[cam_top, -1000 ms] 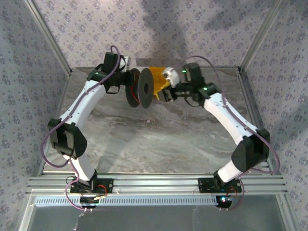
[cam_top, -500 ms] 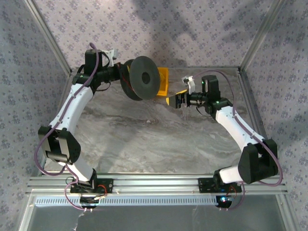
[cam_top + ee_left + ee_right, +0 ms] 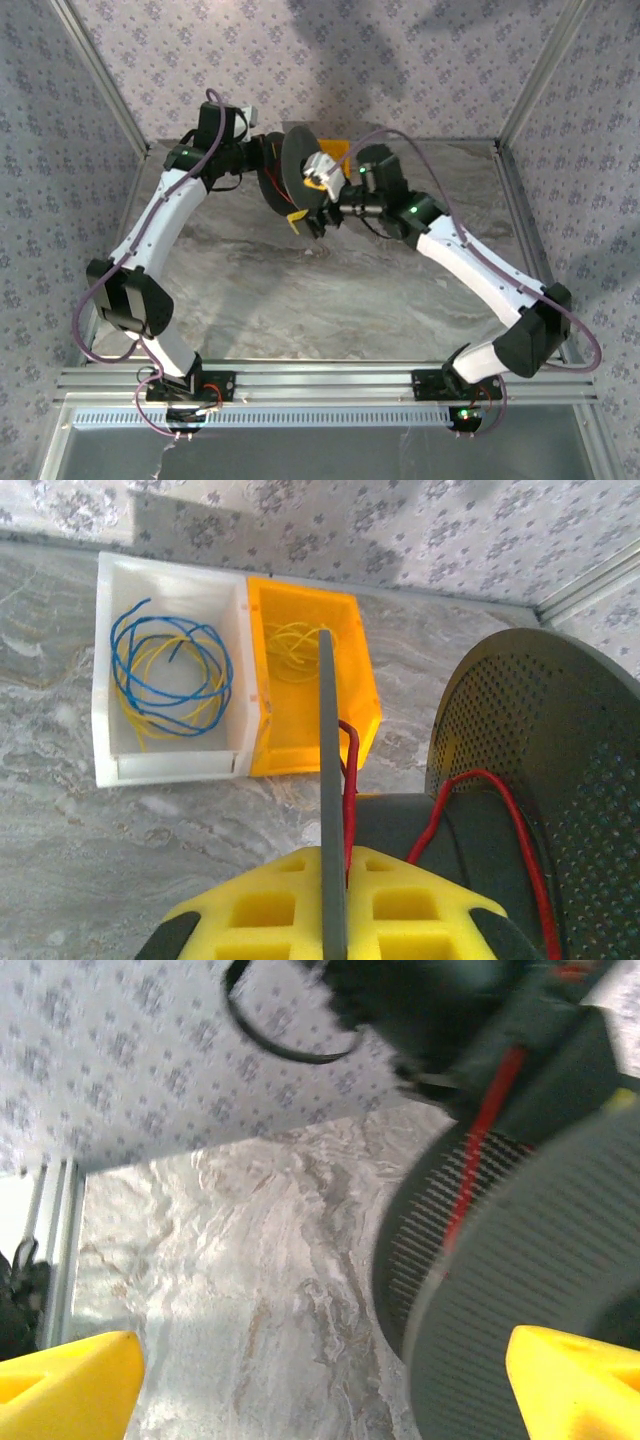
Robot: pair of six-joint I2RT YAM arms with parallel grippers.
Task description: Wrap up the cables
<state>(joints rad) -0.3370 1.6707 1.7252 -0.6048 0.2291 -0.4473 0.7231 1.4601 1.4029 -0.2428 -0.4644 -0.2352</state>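
Red cable (image 3: pixel 349 780): very thin, flexible, a single strand. In the left wrist view it rises beside the spool's near flange, which shows edge-on. It bends over at the top. A second stretch arcs across the dark core and runs down along the perforated far flange. In the right wrist view the cable (image 3: pixel 480 1160) shows as a straight red line between the two flanges, blurred. How many turns lie on the core I cannot tell.

Spool (image 3: pixel 297 170): black, held up off the table (image 3: pixel 330 290) at the far middle, tilted. The flanges are dotted with small holes.

Left gripper (image 3: pixel 330 880): clamped on the spool, with the near flange running straight in between the yellow pads (image 3: pixel 250 920).

Right gripper (image 3: pixel 322 1385): jaws wide apart, holding nothing. The yellow fingertips (image 3: pixel 70 1380) sit at the bottom corners of the right wrist view, with marble between them and the spool rim close by the right one. From above, the gripper (image 3: pixel 307 200) sits just beside the spool's right face.

Behind the spool are two bins, touching side by side. The white bin (image 3: pixel 105 680) holds blue and yellow loops (image 3: pixel 170 695). The orange bin (image 3: pixel 365 670) holds thin yellow wire (image 3: pixel 295 640).
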